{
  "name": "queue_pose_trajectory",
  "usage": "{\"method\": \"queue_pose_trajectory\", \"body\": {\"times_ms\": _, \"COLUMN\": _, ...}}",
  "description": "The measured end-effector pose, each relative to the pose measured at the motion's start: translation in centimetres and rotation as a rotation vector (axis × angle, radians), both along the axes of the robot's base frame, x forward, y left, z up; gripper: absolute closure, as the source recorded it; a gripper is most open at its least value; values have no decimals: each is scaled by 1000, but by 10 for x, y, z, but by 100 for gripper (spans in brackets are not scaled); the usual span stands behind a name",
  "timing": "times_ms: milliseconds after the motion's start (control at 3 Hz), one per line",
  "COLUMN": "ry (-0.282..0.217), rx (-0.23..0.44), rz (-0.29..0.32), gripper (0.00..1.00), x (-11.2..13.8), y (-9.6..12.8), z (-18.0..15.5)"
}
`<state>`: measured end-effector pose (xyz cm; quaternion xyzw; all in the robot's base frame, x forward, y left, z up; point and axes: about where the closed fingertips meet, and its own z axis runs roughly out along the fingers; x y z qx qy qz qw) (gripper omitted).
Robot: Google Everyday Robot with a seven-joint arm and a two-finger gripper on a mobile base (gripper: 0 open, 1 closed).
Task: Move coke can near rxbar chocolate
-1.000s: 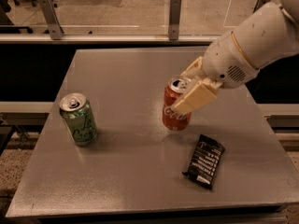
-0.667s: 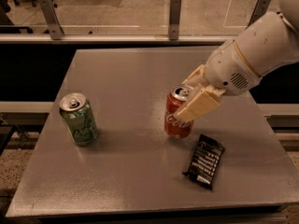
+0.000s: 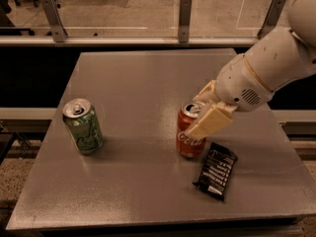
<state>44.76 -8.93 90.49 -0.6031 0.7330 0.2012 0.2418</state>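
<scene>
Gripper clamped on coke can, upright, just beside rxbar chocolate

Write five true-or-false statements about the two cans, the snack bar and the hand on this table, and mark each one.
1. The hand grips the coke can. True.
2. The green can lies on its side. False: it stands upright on the table.
3. The rxbar chocolate lies flat, close beside the coke can. True.
4. The green can stands between the coke can and the rxbar chocolate. False: it stands far off toward the picture's left, apart from both.
5. The coke can sits on top of the rxbar chocolate. False: it is next to the bar, not on it.
</scene>
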Motion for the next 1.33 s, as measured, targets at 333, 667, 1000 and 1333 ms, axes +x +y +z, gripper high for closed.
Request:
{"method": "queue_pose_trajectory", "body": {"times_ms": 333, "ry": 8, "rx": -13, "rz": -8, "gripper": 28, "x": -2, "y": -2, "z": -7}}
{"method": "queue_pose_trajectory", "body": {"times_ms": 667, "ry": 7, "rx": -13, "rz": -5, "gripper": 5, "x": -3, "y": 0, "z": -6}}
{"method": "queue_pose_trajectory", "body": {"times_ms": 1000, "ry": 6, "rx": -14, "rz": -3, "gripper": 0, "x": -3, "y": 1, "z": -6}}
{"method": "queue_pose_trajectory", "body": {"times_ms": 1333, "ry": 6, "rx": -14, "rz": -3, "gripper": 0, "x": -3, "y": 1, "z": -6}}
